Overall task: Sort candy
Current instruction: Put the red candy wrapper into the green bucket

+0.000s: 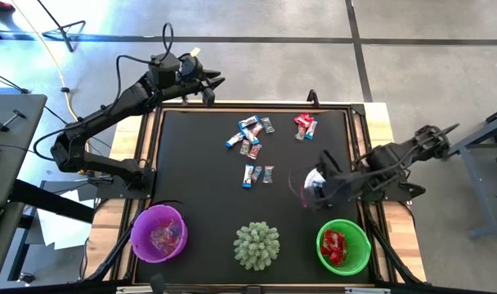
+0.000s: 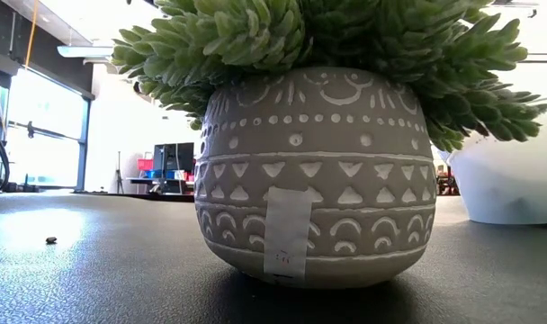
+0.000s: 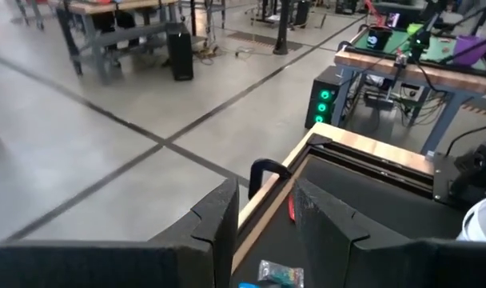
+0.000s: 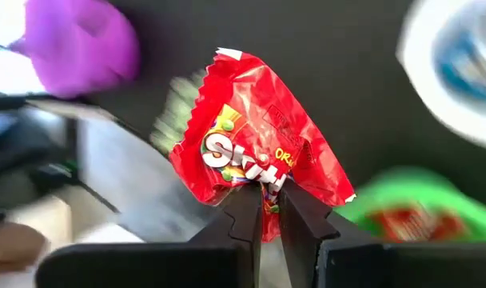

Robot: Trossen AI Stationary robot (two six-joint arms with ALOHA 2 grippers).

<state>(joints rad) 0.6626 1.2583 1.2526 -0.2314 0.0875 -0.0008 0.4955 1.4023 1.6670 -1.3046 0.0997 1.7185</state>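
Observation:
Small wrapped candies lie on the black mat (image 1: 199, 163) in loose groups: a cluster (image 1: 250, 137), red ones (image 1: 306, 125) and a few more (image 1: 257, 174). A red candy packet (image 4: 251, 136) is held by my right gripper (image 4: 269, 210), which hovers over the mat's right part (image 1: 306, 194) beside a white bowl (image 1: 316, 181). My left gripper (image 1: 209, 84) waits at the mat's far left corner, open with nothing between its fingers (image 3: 219, 232). A green bowl (image 1: 359, 260) holds red candies, and a purple bowl (image 1: 138, 220) holds others. My right gripper pinches the red packet by one side between its two fingertips. The fingers slant downward from the table's right side. The packet is lifted clear of the mat and its crumpled body stands out beyond the fingertips.
A spiky pale-green plant in a patterned grey pot (image 2: 309, 171) stands at the near edge between the two bowls (image 1: 257, 245) and fills the low view. The white bowl (image 2: 516, 180) shows beside it. A wooden rim (image 1: 379, 122) frames the mat.

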